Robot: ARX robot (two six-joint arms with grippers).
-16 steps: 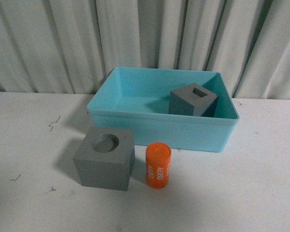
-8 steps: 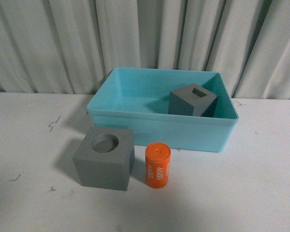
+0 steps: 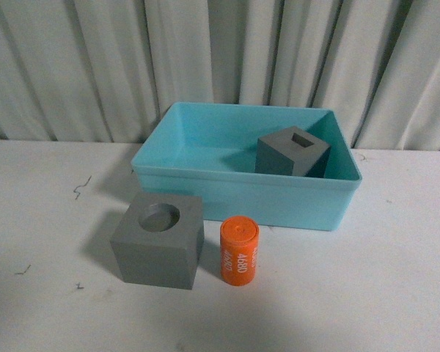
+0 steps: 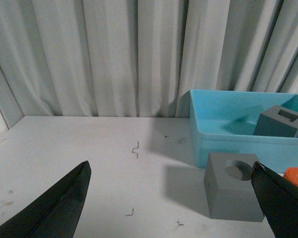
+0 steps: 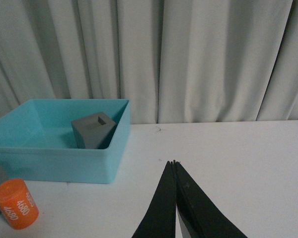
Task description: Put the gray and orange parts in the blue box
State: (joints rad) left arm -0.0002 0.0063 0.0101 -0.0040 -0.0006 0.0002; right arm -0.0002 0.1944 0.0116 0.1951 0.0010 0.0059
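Observation:
A gray cube with a round recess (image 3: 159,240) stands on the white table in front of the blue box (image 3: 242,192). Right beside it stands the orange cylinder printed 4680 (image 3: 239,250). A second gray cube with a square recess (image 3: 292,151) rests inside the box at its right side. No arm appears in the front view. My left gripper (image 4: 170,171) is open, and the round-recess cube (image 4: 232,193) sits just inside its right finger (image 4: 280,206). My right gripper (image 5: 173,162) is shut on nothing, off to the right of the box (image 5: 54,159) and the cylinder (image 5: 16,204).
Pleated pale curtains (image 3: 220,59) close off the back of the table. Small dark scraps (image 3: 81,187) lie on the white tabletop left of the box. Open table surface (image 3: 396,279) stretches to the right of the box.
The orange cylinder has turned or shifted very slightly to the left. Everything else in the front view stays where it was.

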